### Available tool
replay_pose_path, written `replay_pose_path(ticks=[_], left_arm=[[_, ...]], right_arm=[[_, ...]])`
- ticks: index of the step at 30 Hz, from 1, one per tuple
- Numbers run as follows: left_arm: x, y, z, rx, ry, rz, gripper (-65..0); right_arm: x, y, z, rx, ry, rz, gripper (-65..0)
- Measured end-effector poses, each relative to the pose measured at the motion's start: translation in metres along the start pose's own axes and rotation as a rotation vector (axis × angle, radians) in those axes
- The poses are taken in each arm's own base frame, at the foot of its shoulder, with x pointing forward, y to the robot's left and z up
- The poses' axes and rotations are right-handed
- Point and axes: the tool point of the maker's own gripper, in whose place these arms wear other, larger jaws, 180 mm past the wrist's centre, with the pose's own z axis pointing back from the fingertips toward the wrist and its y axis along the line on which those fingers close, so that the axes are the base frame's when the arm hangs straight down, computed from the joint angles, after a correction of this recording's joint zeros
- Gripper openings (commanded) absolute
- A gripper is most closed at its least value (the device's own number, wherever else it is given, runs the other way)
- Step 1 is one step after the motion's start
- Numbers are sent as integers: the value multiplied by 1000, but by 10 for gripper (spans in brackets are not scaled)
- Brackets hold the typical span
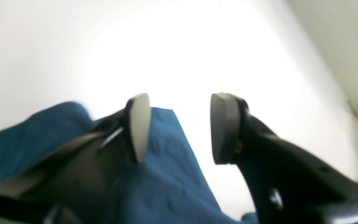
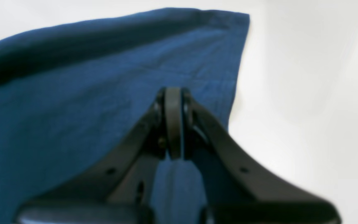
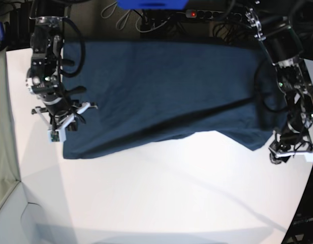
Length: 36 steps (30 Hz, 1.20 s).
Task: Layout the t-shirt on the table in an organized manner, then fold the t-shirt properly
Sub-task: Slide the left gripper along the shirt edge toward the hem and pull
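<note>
The t-shirt [image 3: 161, 91] lies spread wide across the far half of the table [image 3: 161, 203], its near hem sagging unevenly with a fold ridge running across the middle. The left gripper [image 1: 180, 127] has its jaws apart, nothing between them; cloth sits beside and under one finger but is not pinched, and the shirt corner there looks let go. The right gripper [image 2: 174, 123] has its jaws together, over the cloth near the shirt's side edge; whether a layer is caught between the pads cannot be told, the view is blurred. Risk, as a judgement: if the right side is holding cloth while the left is free, any pull would drag the shirt askew and bunch that middle ridge worse. The left's open finger could also snag the loose corner on lifting and flip it over. At the far side the shirt runs to the table's back edge by the cables [image 3: 146, 20], so there is little slack there. Plenty of bare white tabletop toward the near side for folding; the side margins by both arms are narrow.
</note>
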Motion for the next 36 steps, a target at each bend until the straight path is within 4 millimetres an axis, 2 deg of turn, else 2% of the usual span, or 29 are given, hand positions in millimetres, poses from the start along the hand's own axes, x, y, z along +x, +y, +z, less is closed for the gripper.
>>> replay_pose_path(ticks=[2,5,8,11,13,16,19,26,29,33,34,36], left_arm=[[-3,2,-10,31,20,-22,-341],[-9,16,-24,102,58,-42,-340],[-16,24,-31,137,90,-51,-341],[-29,20,-38,149,107,-127,-341],[-34,8,-42,128,86,-200,-342],[-47,-3,-45,105,70,-300,-342],[-66,0,-44,106,106,-334,-343],[-72,8,-42,121,113,-340,-343],[-83,23,-45,149,137,-337,-343],[-84,28,-51,159,138,-330,-347],[-83,28,-51,159,131,-331,-367],[-83,30,-52,163,130,-336,-450]], right_arm=[[0,0,0,0,-1,0,-650],[-6,2,1,5,10,-2,-650],[-11,2,2,6,23,-3,-650],[-10,2,2,5,20,-4,-650],[-12,2,2,6,24,-4,-650],[-12,3,2,8,24,-6,-650],[-12,3,2,7,23,-6,-650],[-12,3,2,7,23,-7,-650],[-11,3,2,7,21,-6,-650],[-10,3,2,7,18,-6,-650],[-10,3,2,6,20,-5,-650],[-10,3,2,7,16,-6,-650]])
